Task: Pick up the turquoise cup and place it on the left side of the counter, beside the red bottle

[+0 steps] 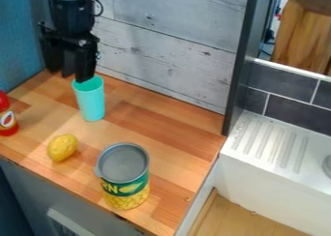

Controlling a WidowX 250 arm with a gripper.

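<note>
Well, tool (pixel 69 75) by tapered cup (pixel 90 102), grained wood (pixel 169 133)

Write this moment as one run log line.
gripper open | at rim of upright teal cup | yellow fruit, corn can, red bottle on wooden counter

red bottle (pixel 7 116) and tin can (pixel 123 178)

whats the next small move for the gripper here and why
Probably shift the gripper toward the turquoise cup to bring it between the fingers: one fingertip shows at the cup's rim, the other hangs off to the picture's left.
</note>
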